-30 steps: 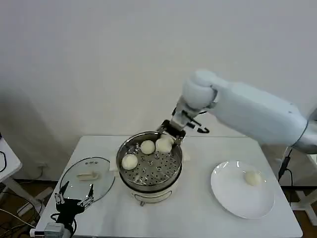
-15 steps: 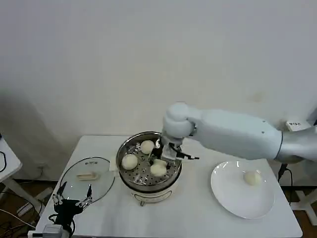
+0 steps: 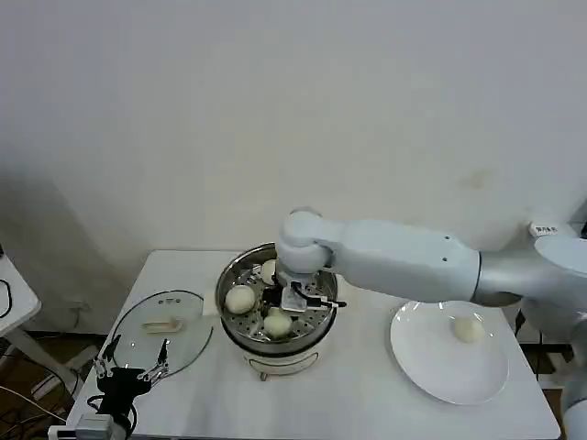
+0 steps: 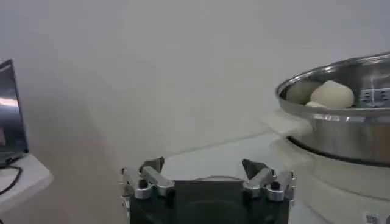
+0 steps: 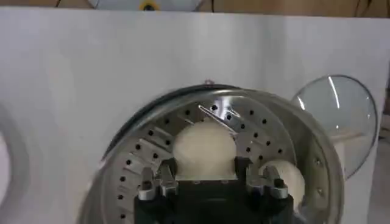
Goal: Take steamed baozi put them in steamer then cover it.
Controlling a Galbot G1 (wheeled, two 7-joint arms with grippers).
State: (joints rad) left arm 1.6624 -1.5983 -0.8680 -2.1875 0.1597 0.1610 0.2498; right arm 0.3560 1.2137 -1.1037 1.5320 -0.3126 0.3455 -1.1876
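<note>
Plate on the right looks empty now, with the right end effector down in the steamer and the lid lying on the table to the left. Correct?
Not quite: the plate holds one bun, as the head view shows. The rest stands: the right end effector is down in the steamer, and the lid lies on the table to the left.
</note>
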